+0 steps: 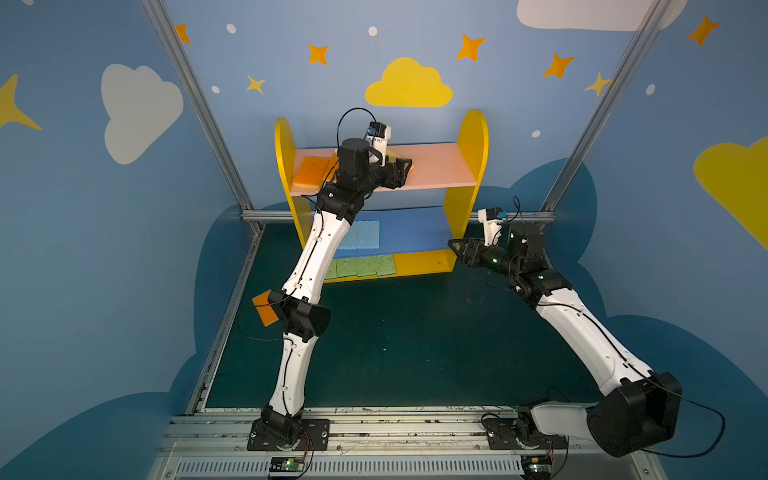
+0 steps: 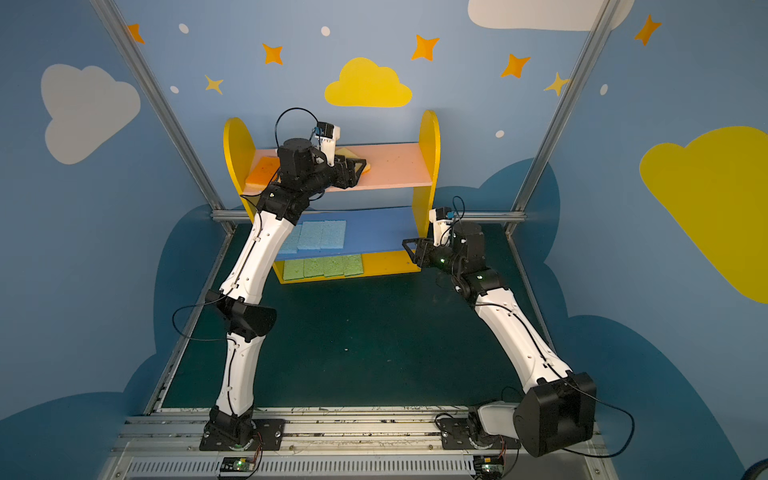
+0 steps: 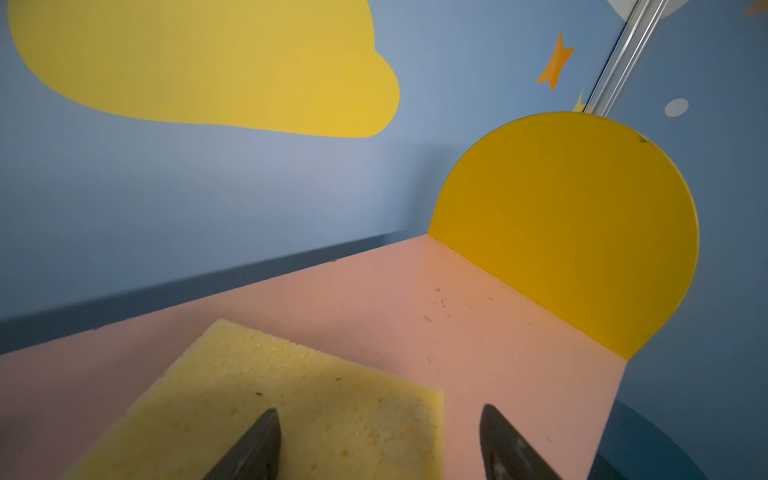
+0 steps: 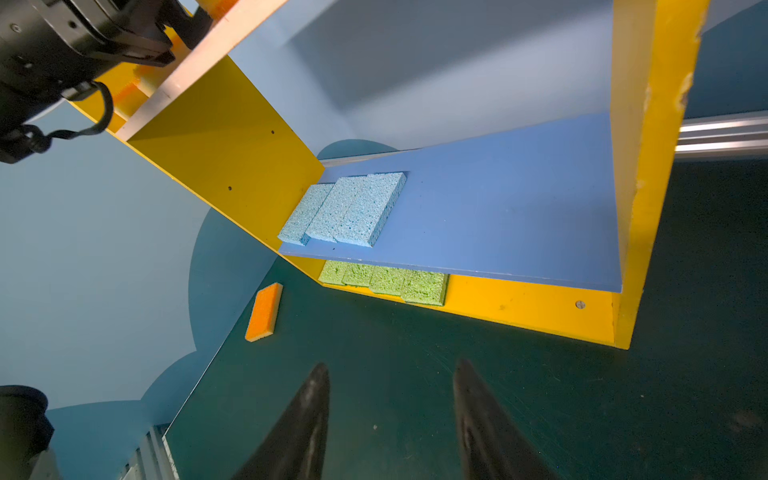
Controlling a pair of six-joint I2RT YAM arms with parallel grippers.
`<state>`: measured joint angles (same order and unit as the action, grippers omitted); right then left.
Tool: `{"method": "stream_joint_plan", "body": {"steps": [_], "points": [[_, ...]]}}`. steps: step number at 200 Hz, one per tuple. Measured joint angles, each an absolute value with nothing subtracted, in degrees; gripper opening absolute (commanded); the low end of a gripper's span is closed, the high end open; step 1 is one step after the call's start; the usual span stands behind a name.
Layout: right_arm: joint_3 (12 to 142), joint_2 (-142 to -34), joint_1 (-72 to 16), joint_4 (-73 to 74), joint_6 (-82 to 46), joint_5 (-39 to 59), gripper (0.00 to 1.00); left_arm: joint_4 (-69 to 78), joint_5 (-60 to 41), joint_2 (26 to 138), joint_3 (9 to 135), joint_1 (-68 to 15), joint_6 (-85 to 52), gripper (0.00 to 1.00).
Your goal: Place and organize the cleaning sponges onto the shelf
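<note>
The shelf (image 1: pixel 473 137) stands at the back with a pink board (image 3: pixel 415 299) on top, then a blue one, then a yellow one. My left gripper (image 3: pixel 380 409) hovers open over the pink board, above a yellow-faced sponge (image 3: pixel 291 407) lying flat there. One finger is over that sponge and the other over bare board. More orange sponges (image 1: pixel 311 172) lie at the pink board's left end. Blue sponges (image 4: pixel 349 212) sit on the blue board and green sponges (image 4: pixel 386 280) on the yellow board. One orange sponge (image 4: pixel 264 311) lies on the mat by the left wall. My right gripper (image 4: pixel 392 365) is open and empty.
The right gripper (image 1: pixel 453 245) hangs well above the green mat (image 1: pixel 415 340), just beside the shelf's right side panel. The left arm's elbow (image 1: pixel 301 316) partly covers the loose orange sponge (image 1: pixel 266 309). Blue walls with aluminium posts close in the cell, and a metal rail (image 1: pixel 374 428) runs along the front.
</note>
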<state>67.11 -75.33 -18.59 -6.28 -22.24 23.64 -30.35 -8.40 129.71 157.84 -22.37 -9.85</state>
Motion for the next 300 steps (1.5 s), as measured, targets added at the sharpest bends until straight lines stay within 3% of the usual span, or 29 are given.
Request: {"method": "stream_joint_plan", "body": {"steps": [104,141,157,191,229,300], "points": [[65.8,-72.6,-17.6,-5.8,-24.2,24.4,0.51,-38.2,-11.0,126.7,157.8,-28.1,-9.2,0.7],[65.2,-72.7,-16.6,-5.0,-26.4,26.7,0.64,-38.5,-11.0,126.7,157.8,-28.5,-9.3,0.71],[65.2,-73.0,-16.2,-3.6,-27.6,28.2,0.64,-38.5,-11.3,126.7,157.8,-28.5,-9.6,0.72],[65.6,-76.4,-15.0,2.5,-34.7,32.8,0.61,-38.2,-13.7,126.7,157.8,-27.8,-11.8,0.7],[69.4,-81.7,-14.8,8.2,-43.7,35.2,0.68,-38.1,-17.0,126.7,157.8,-26.7,-14.3,0.67],[78.2,-91.2,-15.7,23.8,-59.4,37.0,0.69,-37.9,-20.0,126.6,157.8,-25.8,-16.5,0.65]]}}
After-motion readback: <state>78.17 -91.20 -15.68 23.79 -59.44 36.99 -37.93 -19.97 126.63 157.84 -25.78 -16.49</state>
